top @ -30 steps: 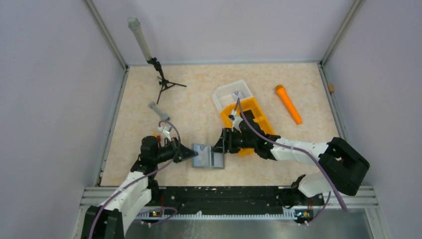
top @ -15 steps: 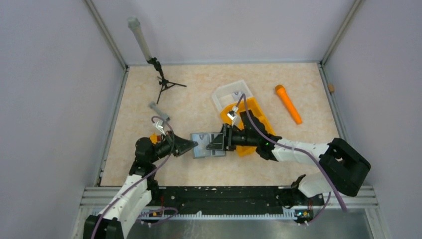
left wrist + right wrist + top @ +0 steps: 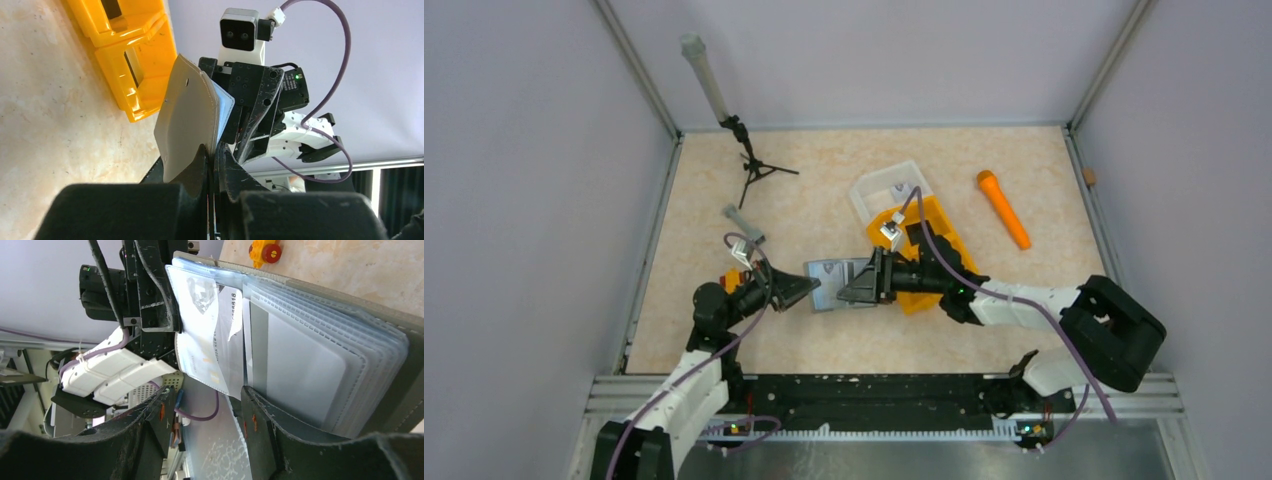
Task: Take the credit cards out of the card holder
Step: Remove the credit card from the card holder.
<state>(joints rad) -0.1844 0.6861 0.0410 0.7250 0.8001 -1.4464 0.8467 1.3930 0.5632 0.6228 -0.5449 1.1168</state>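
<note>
Your left gripper (image 3: 814, 291) is clamped shut on the left edge of the card holder (image 3: 836, 280), just left of centre in the top view. In the left wrist view its two fingers pinch the grey cover (image 3: 190, 125) from below, and the holder stands up off the table (image 3: 724, 200).

Compared with a second ago, the holder has left its flat spot lower in the frame. It now sits higher, closer to the orange bin (image 3: 929, 250), and your left arm has come up with it. Your right gripper (image 3: 849, 290) met the holder's right edge then. Now it is higher up, over the open holder.

In the right wrist view the holder is fanned open, and its clear sleeves (image 3: 320, 340) spread toward the right of the frame. The credit cards (image 3: 290, 360) are still inside them. One printed card sits in the leaf at upper centre, and a pale one shows in the thick stack. Your right gripper (image 3: 207, 395) has its jaws apart with that printed leaf hanging between them. I cannot tell whether either finger touches it.
</note>
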